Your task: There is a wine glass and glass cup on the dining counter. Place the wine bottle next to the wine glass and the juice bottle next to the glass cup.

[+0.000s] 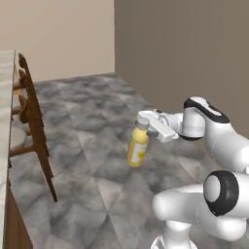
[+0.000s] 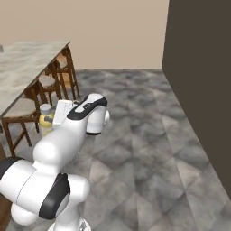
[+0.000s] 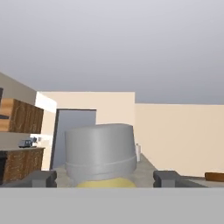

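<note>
Juice bottle is what we see first: small and yellow-orange, with a grey cap, hanging in the air above the grey stone floor, its body tilted a little; the pincer has it by the neck and cap, with the white arm reaching out level from the right of the left base view; in the hand view the grey-looking cap stands close before the camera, with one dark fingertip on each side of it, so we say the pincer is closed around the top of the bottle, the fingers standing wide apart because the cap is between them; whether the tips press on the cap itself or just under it we cannot tell; in the right base view the bottle looks out from behind the white hand, near the wooden stools; the counter, long with a pale marbled top, runs along the left of that view, and the stools stand in a row at its edge; in the left base view we see only a thin strip of this counter at the left border, with the dark wooden chair backs beside it, and the bottle is well apart from it, over the open floor.
</note>
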Robot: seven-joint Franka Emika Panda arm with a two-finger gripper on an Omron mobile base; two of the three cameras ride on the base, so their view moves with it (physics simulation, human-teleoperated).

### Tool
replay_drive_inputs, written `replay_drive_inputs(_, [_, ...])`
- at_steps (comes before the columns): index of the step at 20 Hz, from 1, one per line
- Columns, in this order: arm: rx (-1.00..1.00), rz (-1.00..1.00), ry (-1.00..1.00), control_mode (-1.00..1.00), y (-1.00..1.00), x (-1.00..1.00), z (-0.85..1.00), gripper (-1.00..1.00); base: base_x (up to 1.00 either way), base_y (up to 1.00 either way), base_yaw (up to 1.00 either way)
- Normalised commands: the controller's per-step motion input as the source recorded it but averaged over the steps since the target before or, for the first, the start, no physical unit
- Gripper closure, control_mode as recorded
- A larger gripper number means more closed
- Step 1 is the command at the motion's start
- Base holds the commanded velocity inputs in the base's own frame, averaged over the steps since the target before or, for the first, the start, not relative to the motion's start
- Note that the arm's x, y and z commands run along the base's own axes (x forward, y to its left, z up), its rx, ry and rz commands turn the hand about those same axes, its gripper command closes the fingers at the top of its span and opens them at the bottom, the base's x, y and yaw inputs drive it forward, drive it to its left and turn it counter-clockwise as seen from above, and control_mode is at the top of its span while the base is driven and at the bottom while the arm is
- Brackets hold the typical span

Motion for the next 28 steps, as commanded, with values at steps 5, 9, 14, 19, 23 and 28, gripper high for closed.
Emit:
replay_drive_inputs(5, [0.0,0.0,0.0,1.0,0.0,0.0,0.0,1.0,0.85,-0.06,0.02])
replay_drive_inputs(9, [0.0,0.0,0.0,1.0,0.0,0.0,0.0,1.0,0.83,-0.09,0.02])
replay_drive_inputs(14, [0.0,0.0,0.0,1.0,0.0,0.0,0.0,1.0,0.83,-0.1,0.02])
replay_drive_inputs(19, [0.0,0.0,0.0,1.0,0.0,0.0,0.0,1.0,0.81,-0.12,0.02])
replay_drive_inputs(23, [0.0,0.0,0.0,1.0,0.0,0.0,0.0,1.0,0.81,-0.13,0.02])
replay_drive_inputs(28, [0.0,0.0,0.0,1.0,0.0,0.0,0.0,1.0,0.81,-0.14,0.02])
